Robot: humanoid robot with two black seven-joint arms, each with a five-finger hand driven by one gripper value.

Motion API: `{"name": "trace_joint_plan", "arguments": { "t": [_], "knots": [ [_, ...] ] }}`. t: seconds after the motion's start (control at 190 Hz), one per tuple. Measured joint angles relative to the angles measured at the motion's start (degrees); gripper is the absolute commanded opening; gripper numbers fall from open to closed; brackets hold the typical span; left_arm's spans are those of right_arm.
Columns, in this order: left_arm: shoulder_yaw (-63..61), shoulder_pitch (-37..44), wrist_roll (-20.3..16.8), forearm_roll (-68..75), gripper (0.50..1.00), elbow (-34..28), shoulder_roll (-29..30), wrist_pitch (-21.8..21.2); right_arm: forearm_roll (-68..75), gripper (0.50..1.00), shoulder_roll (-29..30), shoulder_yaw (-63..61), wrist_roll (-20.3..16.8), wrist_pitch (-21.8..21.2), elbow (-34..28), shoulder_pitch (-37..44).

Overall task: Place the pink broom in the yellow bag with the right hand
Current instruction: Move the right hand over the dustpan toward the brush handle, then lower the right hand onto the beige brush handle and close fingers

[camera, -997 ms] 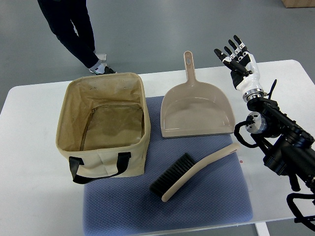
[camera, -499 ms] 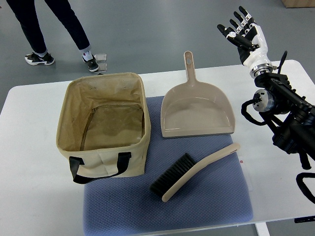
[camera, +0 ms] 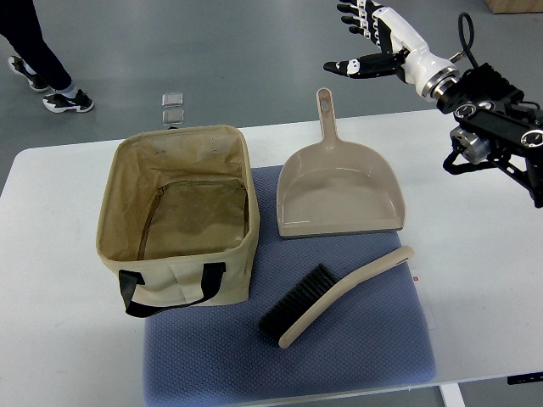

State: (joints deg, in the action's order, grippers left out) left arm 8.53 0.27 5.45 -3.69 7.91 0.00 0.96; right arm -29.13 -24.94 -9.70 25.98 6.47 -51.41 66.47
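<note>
1. Canvas bag (camera: 178, 216) is sitting open at the mat's (camera: 356, 348) left end.
2. Brush (camera: 335, 292) is lying diagonally on the mat, bristles lower-left, handle pointing upper-right.
3. Right hand (camera: 373, 42) is hovering far above it, fingers spread, holding nothing.

Right hand (camera: 377, 38) raised at top right, fingers (camera: 349, 65) spread, nothing held; black forearm (camera: 496, 119) trailing behind, rightward.
</note>
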Motion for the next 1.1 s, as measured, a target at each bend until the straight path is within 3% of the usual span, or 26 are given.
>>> {"name": "trace_joint_plan", "arguments": {
  "t": [0.336,0.504,0.698,1.102],
  "knots": [
    [0.00,0.00,0.00,0.00,1.000,0.00,0.00,0.00,-37.57,0.930,-7.77,9.89,0.45,-10.22,-15.35,4.34],
    [0.00,0.00,0.00,0.00,1.000,0.00,0.00,0.00,-45.60,0.930,-10.48,13.63,0.56,-12.98,-20.59,4.34],
    [0.00,-0.01,0.00,0.00,1.000,0.00,0.00,0.00,-46.20,0.928,-14.29,17.75,0.96,-13.11,-21.95,2.93],
    [0.00,0.00,0.00,0.00,1.000,0.00,0.00,0.00,-48.88,0.926,-14.70,17.90,0.67,-7.17,-23.18,-6.36]
  ]
}}
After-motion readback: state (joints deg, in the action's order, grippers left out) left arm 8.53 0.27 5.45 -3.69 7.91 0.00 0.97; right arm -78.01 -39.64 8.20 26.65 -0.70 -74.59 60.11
